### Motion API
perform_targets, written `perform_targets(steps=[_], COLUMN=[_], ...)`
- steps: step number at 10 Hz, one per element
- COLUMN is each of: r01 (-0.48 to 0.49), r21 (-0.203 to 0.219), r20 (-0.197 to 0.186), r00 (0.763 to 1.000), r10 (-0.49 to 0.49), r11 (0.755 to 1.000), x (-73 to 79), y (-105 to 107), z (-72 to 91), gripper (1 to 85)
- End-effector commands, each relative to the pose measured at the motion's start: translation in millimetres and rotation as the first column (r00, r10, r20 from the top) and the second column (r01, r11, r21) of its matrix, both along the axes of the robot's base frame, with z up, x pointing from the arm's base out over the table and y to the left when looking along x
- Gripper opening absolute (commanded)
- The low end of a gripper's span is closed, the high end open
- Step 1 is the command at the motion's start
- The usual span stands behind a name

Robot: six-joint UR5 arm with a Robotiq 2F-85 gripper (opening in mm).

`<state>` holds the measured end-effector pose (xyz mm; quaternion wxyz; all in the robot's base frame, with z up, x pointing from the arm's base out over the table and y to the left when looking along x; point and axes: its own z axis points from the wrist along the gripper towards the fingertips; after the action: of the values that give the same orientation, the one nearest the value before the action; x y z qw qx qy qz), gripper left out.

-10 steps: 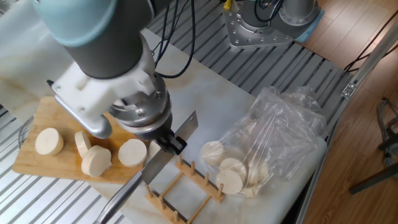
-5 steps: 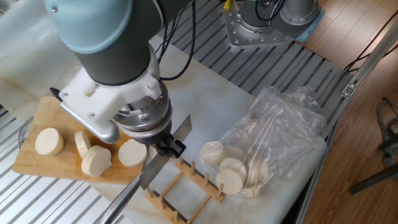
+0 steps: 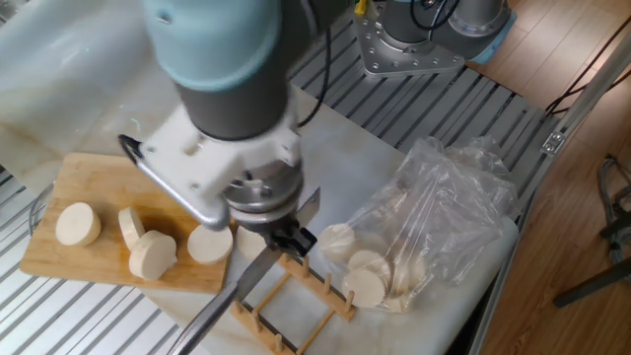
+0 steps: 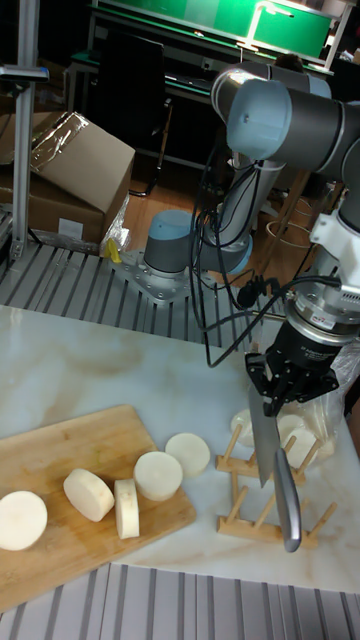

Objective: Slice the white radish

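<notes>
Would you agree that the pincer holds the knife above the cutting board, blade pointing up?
Not quite. The pincer holds the knife above the wooden rack, not the cutting board, as the tall fixed view shows; the blade points down.

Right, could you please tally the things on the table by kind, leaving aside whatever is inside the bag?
radish pieces outside the bag: 5
knife: 1
cutting board: 1
wooden rack: 1
plastic bag: 1
Total: 9
</notes>
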<state>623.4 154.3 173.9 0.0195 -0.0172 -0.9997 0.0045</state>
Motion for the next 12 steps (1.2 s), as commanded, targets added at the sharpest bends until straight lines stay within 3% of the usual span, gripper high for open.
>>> perform_targets(steps=[1, 3, 5, 7, 12], r01=[0.008, 0.006, 0.013, 0.010, 0.013], r21=[-0.018, -0.063, -0.042, -0.058, -0.047], r20=[0.026, 0.052, 0.077, 0.070, 0.078], r00=[1.000, 0.999, 0.997, 0.997, 0.997], r10=[-0.007, -0.003, -0.010, -0.006, -0.009], r11=[1.000, 0.998, 0.999, 0.998, 0.999], x=[7.7, 16.3, 23.1, 18.1, 16.0], y=[7, 2, 2, 0, 0], z=[-18.3, -37.9, -53.5, -58.4, -69.7], gripper=[1.3, 1.3, 1.3, 1.3, 1.3])
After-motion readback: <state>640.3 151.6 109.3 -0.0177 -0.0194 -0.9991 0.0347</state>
